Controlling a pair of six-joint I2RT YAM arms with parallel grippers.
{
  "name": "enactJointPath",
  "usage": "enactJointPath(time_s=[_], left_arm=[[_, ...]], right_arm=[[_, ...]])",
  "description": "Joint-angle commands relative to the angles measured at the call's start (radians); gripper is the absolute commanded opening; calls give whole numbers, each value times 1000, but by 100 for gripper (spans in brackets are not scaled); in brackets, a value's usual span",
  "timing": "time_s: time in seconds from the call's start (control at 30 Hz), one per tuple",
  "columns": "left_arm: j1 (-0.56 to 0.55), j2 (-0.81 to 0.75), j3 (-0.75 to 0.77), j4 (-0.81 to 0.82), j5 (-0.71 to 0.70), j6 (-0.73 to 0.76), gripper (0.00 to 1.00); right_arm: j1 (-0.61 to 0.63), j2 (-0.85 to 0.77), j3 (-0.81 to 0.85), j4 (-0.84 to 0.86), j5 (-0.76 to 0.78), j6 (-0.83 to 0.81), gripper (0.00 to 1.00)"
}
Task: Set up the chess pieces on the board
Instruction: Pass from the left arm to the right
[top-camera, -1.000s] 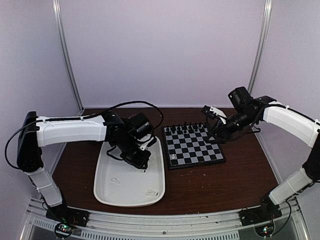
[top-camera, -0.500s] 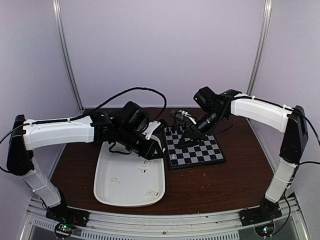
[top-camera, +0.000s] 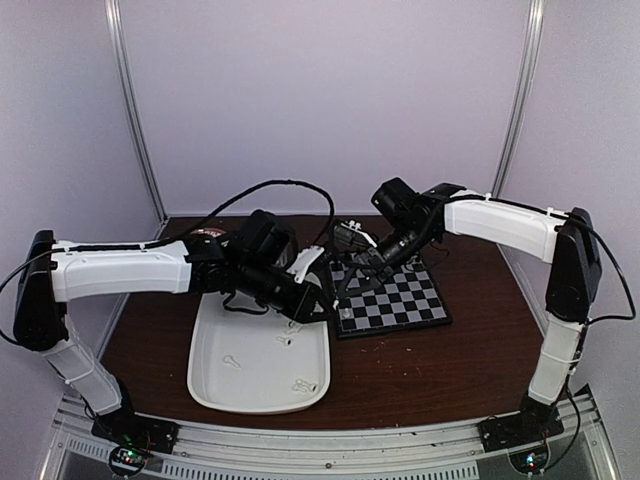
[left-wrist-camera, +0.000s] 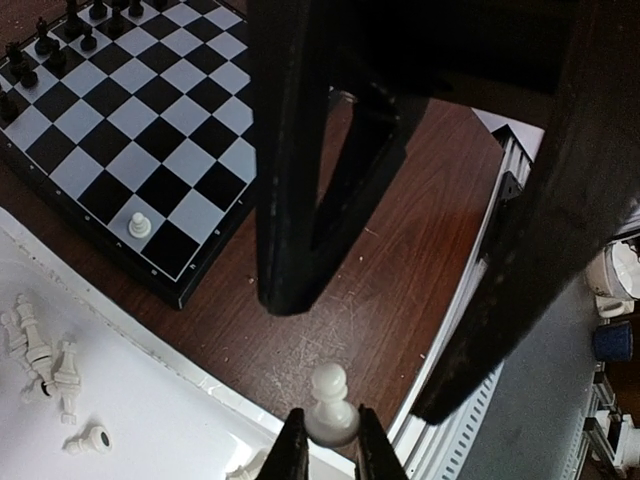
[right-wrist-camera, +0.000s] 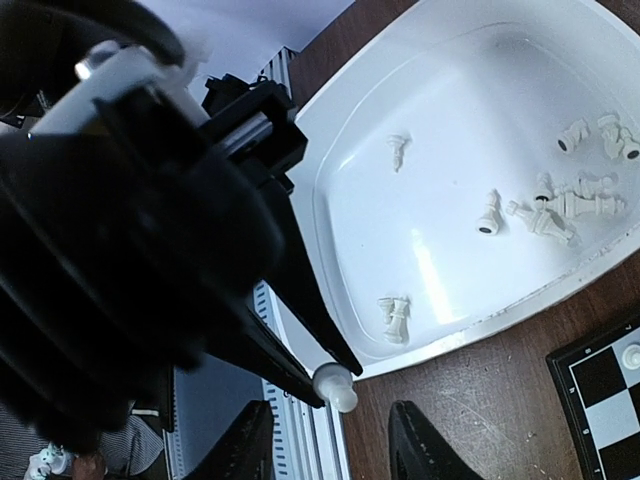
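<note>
My left gripper (left-wrist-camera: 324, 445) is shut on a white pawn (left-wrist-camera: 330, 400) and holds it above the brown table, between the white tray's right rim and the board's near-left corner. My right gripper (right-wrist-camera: 330, 450) is open, its two fingers (left-wrist-camera: 290, 200) either side of that pawn (right-wrist-camera: 335, 388) and just above it, not touching. In the top view the two grippers meet (top-camera: 335, 285) at the left edge of the board (top-camera: 400, 300). One white pawn (left-wrist-camera: 139, 225) stands on the board's near-left corner. Several white pieces (right-wrist-camera: 560, 205) lie in the tray. Black pieces (left-wrist-camera: 45, 45) line the far rows.
The white oblong tray (top-camera: 215, 375) lies left of the board, with loose white pieces (top-camera: 302, 385) near its front right corner. The left arm's cable (top-camera: 270, 190) loops over the back. A metal rail (top-camera: 300, 445) runs along the table's near edge.
My right arm has swung left across the board to the left gripper. My left gripper has lifted from the tray and moved right with the pawn.
</note>
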Motion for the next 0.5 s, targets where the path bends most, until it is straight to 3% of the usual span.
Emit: enactJointPath(time_s=[0.0,0.47], left_arm=[[5,-15,-13,76,27,-19,10],[5,-32,-40,117,24,-36,10]], right_arm=[[9,14,-12,44,-50,42,41],[19,20,-42,71,-68,58,32]])
